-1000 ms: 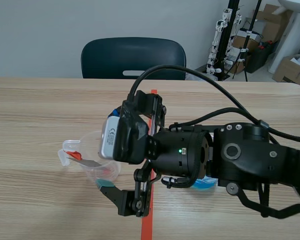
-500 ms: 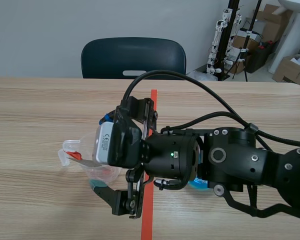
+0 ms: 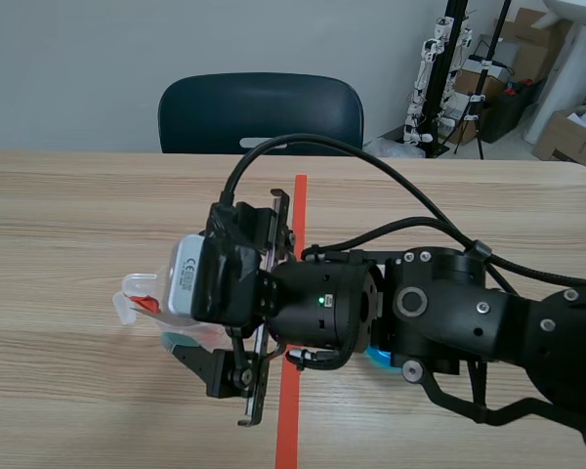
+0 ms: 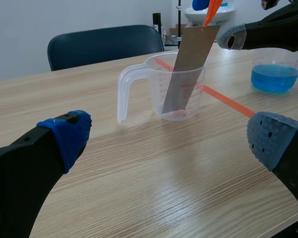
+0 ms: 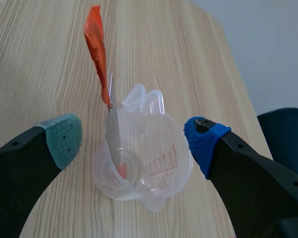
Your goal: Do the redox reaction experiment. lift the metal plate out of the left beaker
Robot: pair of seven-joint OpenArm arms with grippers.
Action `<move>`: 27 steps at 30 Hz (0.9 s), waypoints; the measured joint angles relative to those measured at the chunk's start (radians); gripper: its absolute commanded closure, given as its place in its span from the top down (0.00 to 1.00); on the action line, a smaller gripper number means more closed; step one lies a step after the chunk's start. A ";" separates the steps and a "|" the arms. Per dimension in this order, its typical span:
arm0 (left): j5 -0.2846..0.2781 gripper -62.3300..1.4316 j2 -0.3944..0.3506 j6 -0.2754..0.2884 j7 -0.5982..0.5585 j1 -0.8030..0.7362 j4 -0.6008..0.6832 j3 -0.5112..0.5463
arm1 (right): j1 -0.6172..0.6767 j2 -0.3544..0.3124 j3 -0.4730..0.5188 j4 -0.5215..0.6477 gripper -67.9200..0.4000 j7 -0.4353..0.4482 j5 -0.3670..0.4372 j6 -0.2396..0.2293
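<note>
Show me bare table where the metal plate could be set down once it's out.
Free: the wood between the left gripper and the clear beaker; the far table toward the chair. Crowded: around that beaker, straddled by the right gripper, blue beaker alongside.

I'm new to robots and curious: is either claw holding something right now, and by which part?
Nothing is held. The right gripper and the left gripper are both open; the grey metal plate leans free in the clear plastic beaker.
</note>
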State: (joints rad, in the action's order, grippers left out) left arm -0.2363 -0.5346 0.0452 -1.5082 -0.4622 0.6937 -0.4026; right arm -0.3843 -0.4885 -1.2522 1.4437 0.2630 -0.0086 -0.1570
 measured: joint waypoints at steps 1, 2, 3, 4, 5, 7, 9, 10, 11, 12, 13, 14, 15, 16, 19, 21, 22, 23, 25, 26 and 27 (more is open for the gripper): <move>0.000 1.00 0.000 0.000 0.000 0.000 0.000 0.000 | 0.000 0.000 0.000 0.000 0.60 0.000 0.000 0.000; 0.000 1.00 0.000 0.000 0.000 0.000 0.000 0.000 | 0.000 0.000 0.000 0.000 0.60 -0.003 0.000 0.000; 0.000 1.00 0.000 0.000 0.000 0.000 0.000 0.000 | 0.000 0.001 0.000 0.000 0.60 -0.014 0.001 0.000; 0.000 1.00 0.000 0.000 0.000 0.000 0.000 0.000 | 0.000 0.001 0.000 0.000 0.60 -0.036 0.008 0.000; 0.000 1.00 0.000 0.000 0.000 0.000 0.000 0.000 | 0.000 0.001 0.000 0.000 0.60 -0.042 0.011 0.000; 0.000 1.00 0.000 0.000 0.000 0.000 0.000 0.000 | 0.000 0.001 0.000 0.000 0.56 -0.042 0.012 0.000; 0.000 1.00 0.000 0.000 0.000 0.000 0.000 0.000 | 0.000 0.002 0.000 0.000 0.52 -0.041 0.012 0.000; 0.000 1.00 0.000 0.000 0.000 0.000 0.000 0.000 | 0.000 0.004 0.000 0.000 0.51 -0.041 0.012 0.000; 0.000 1.00 0.000 0.000 0.000 0.000 0.000 0.000 | 0.000 0.005 0.000 0.000 0.51 -0.041 0.012 0.000; 0.000 1.00 0.000 0.000 0.000 0.000 0.000 0.000 | 0.000 0.007 0.000 0.000 0.51 -0.041 0.012 0.000; 0.000 1.00 0.000 0.000 0.000 0.000 0.000 0.000 | 0.000 0.009 0.000 0.000 0.51 -0.041 0.012 0.000; 0.000 1.00 0.000 0.000 0.000 0.000 0.000 0.000 | 0.000 0.011 0.000 0.000 0.50 -0.040 0.012 0.000; 0.000 1.00 0.000 0.000 0.000 0.000 0.000 0.000 | 0.000 0.012 0.000 0.000 0.47 -0.040 0.012 0.000; 0.000 1.00 0.000 0.000 0.000 0.000 0.000 0.000 | 0.000 0.012 0.000 0.000 0.44 -0.040 0.012 0.000; 0.000 1.00 0.000 0.000 0.000 0.000 0.000 0.000 | 0.000 0.012 0.000 0.000 0.38 -0.040 0.012 0.000; 0.000 1.00 0.000 0.000 0.000 0.000 0.000 0.000 | 0.000 0.012 0.000 0.000 0.35 -0.040 0.011 0.000; 0.000 1.00 0.000 0.000 0.000 0.000 0.000 0.000 | 0.000 0.012 0.000 0.000 0.32 -0.040 0.011 0.000; 0.000 1.00 0.000 0.000 0.000 0.000 0.000 0.000 | 0.000 0.012 0.000 0.000 0.28 -0.040 0.011 0.000; 0.000 1.00 0.000 0.000 0.000 0.000 0.000 0.000 | 0.000 0.012 0.000 0.000 0.20 -0.039 0.011 0.000; 0.000 1.00 0.000 0.000 0.000 0.000 0.000 0.000 | 0.000 0.012 0.000 0.000 0.17 -0.035 0.011 0.000; 0.000 1.00 0.000 0.000 0.000 0.000 0.000 0.000 | 0.000 0.012 0.000 0.000 0.14 -0.029 0.011 0.000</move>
State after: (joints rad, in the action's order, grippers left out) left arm -0.2367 -0.5346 0.0452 -1.5082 -0.4622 0.6937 -0.4026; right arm -0.3843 -0.4763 -1.2526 1.4437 0.2337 0.0029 -0.1570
